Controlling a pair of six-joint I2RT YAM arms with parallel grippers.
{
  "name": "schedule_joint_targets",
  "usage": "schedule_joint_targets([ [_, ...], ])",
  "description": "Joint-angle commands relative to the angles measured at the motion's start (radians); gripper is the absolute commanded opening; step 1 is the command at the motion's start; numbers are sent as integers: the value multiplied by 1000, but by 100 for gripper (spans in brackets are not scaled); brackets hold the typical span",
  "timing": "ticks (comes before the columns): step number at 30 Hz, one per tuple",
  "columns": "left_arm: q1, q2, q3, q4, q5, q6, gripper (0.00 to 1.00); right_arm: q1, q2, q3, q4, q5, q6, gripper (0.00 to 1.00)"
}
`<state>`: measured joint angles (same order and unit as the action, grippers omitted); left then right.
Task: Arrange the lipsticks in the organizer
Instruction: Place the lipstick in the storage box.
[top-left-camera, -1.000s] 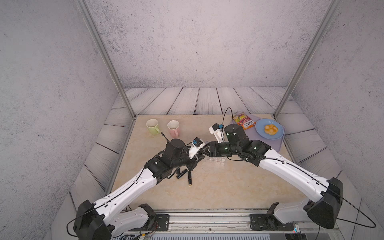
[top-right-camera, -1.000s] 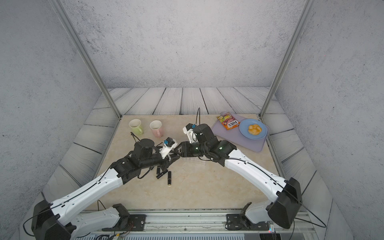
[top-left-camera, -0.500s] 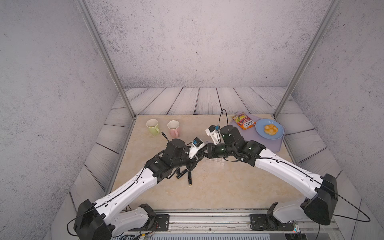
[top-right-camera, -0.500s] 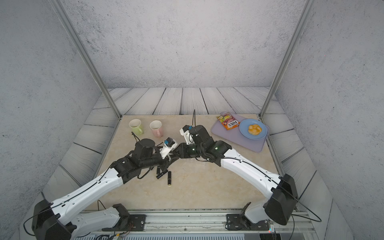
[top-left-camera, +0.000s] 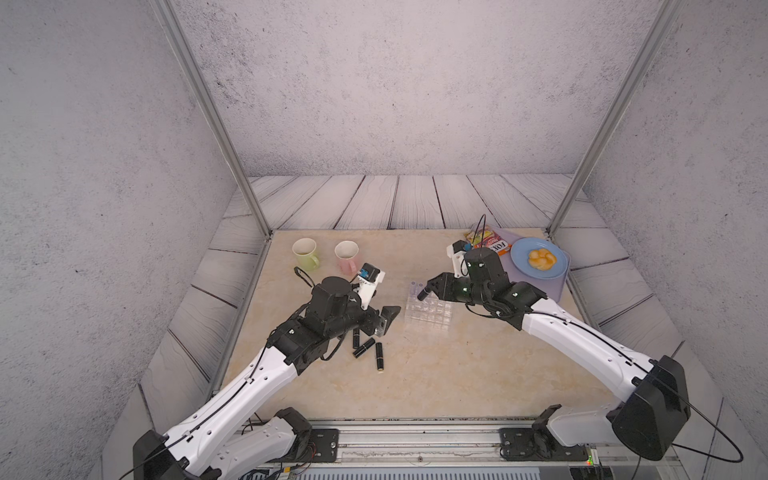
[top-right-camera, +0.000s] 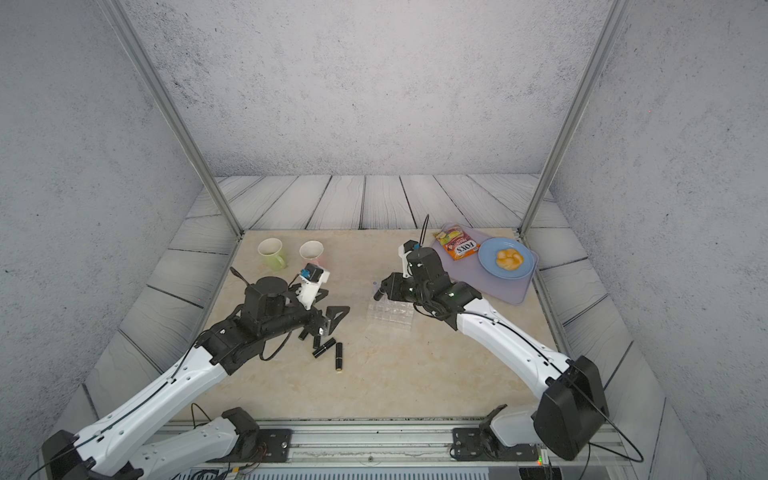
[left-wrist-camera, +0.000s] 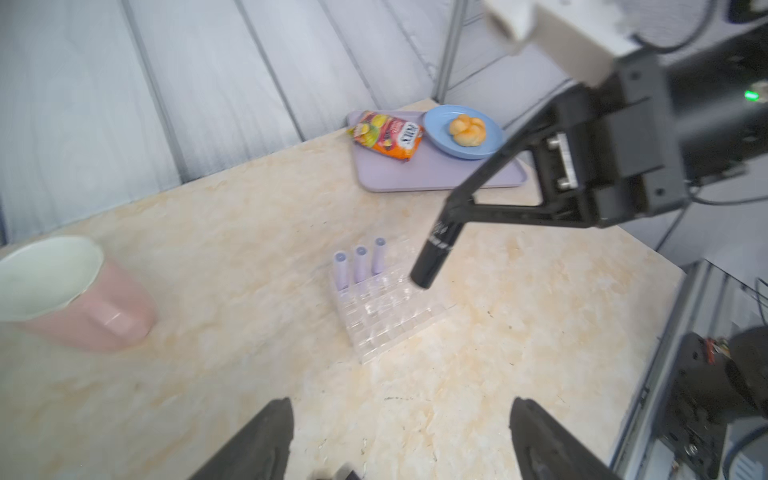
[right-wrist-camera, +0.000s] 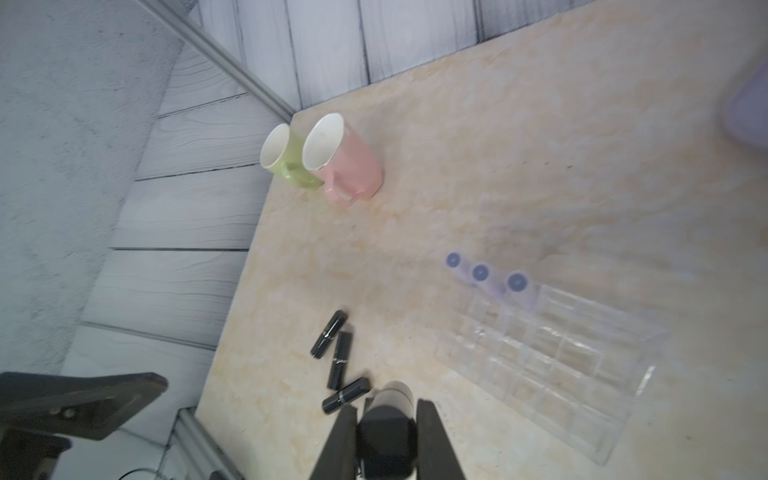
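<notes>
Half a second before, the two arms were nose to nose over the middle of the tabletop (top-left-camera: 436, 374), both pinching one tube. Now they had parted. The left claw (top-left-camera: 386, 321) stood wide and empty, drawn back toward 9 o'clock. The right claw (top-left-camera: 430, 287) was clamped narrow on the black lipstick (left-wrist-camera: 434, 257) and had carried it off toward 3 o'clock. Judged from that, the hand-over was done and the tube belonged to the right arm alone.

The organizer (top-left-camera: 432, 318) lay just past centre toward 1 o'clock. Three lilac lipsticks (left-wrist-camera: 359, 264) stood upright in the row along its 12 o'clock edge, starting at the 11 o'clock corner. The held tube hung tilted. Its lower end was over the cells just beside the third lilac one, and in the left wrist view it was not yet down in a cell.

At least three loose black lipsticks (right-wrist-camera: 340, 359) lay on their sides close together at about 8 o'clock from the organizer, just under the open left claw. A fourth may have been hidden by the arm.

The next step looked like righting the tube and lowering it into the free cell. The slant mattered, since a tilted end could catch a cell wall or nudge the light clear tray.
</notes>
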<state>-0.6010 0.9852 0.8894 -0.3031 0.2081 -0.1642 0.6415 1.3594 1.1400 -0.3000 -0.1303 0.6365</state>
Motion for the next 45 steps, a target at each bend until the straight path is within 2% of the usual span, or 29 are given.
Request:
schedule_joint_targets([
  [1,102,1,-15,-51,-16,-145,87,7,11,-26,19,236,-212,10],
  [5,125,15,-51,-41,-57,-165,87,15,72,-36,72,384,-324,9],
  [8,125,20,-67,-39,-98,-172,87,16,115,-39,107,427,-349,9],
  [13,125,18,-87,-42,-152,-169,87,19,156,-79,180,401,-309,9],
  [22,125,21,-96,-37,-167,-163,87,31,222,-84,261,370,-278,8],
  [45,125,15,-99,-35,-158,-158,86,31,303,-137,314,437,-259,5],
])
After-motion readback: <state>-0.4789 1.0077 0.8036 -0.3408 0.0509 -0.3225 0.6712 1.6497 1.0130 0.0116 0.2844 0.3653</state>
